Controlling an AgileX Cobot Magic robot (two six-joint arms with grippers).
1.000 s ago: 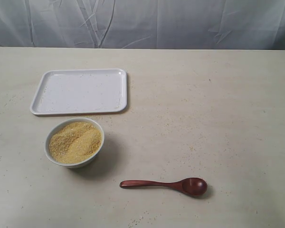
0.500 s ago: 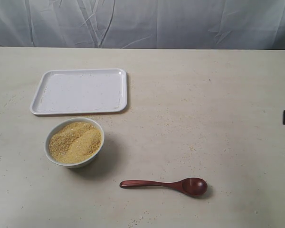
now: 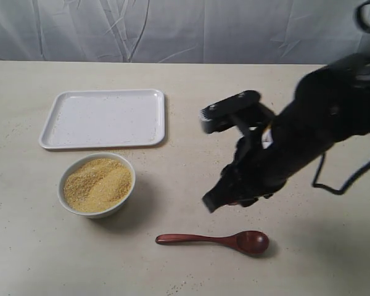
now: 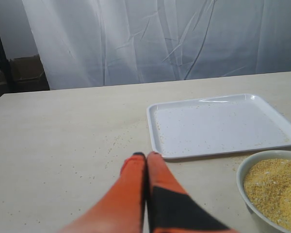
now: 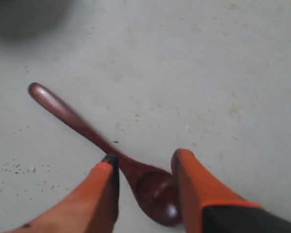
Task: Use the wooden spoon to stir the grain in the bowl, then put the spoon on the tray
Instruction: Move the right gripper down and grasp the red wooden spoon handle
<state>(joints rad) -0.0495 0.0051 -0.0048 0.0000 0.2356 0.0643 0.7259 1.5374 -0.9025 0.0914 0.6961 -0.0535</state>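
exterior view: wooden spoon (image 3: 216, 239) flat on table (image 3: 61, 259), long axis left-right, handle leftward. my right gripper (image 5: 145, 160) spread, in the air above it, gripping nothing. left gripper (image 4: 146, 156) pressed together, empty.

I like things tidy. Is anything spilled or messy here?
Yes. Loose yellow grains lie scattered on the beige table beside the flat white rectangular tray, with a few specks inside it. The small round white bowl stands upright.
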